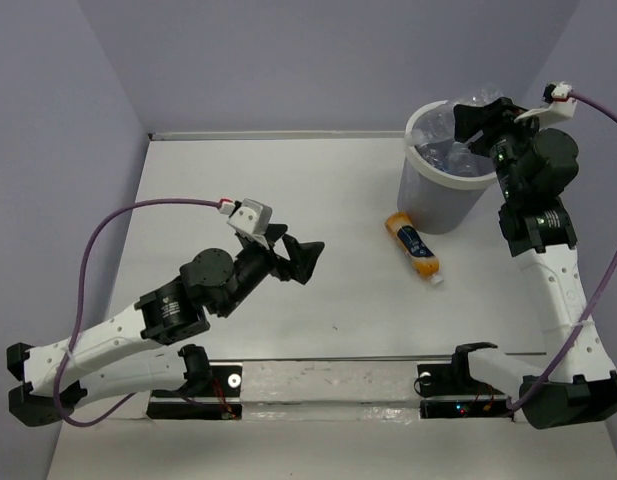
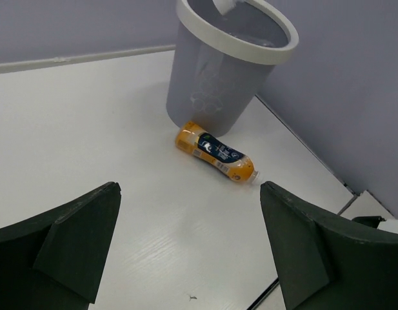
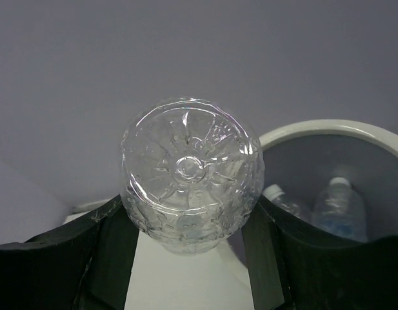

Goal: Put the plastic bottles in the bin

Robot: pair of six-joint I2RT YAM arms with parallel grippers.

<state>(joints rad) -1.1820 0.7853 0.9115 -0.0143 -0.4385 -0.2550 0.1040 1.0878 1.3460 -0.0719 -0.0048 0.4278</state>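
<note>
The pale grey bin (image 1: 440, 198) with a thick white rim stands at the far right of the table; it also shows in the left wrist view (image 2: 215, 84) and the right wrist view (image 3: 353, 132). My right gripper (image 1: 481, 115) is shut on a clear bottle (image 3: 191, 174), held above the bin's rim; its ribbed base faces the camera. Clear bottles (image 3: 340, 206) lie inside the bin. An orange bottle with a blue label (image 1: 413, 245) lies on its side on the table beside the bin (image 2: 216, 152). My left gripper (image 1: 296, 258) is open and empty, well left of the orange bottle.
Grey walls close the table at the back and both sides. The arm bases and a metal strip (image 1: 328, 380) run along the near edge. The table's back edge (image 2: 315, 165) passes close behind the bin.
</note>
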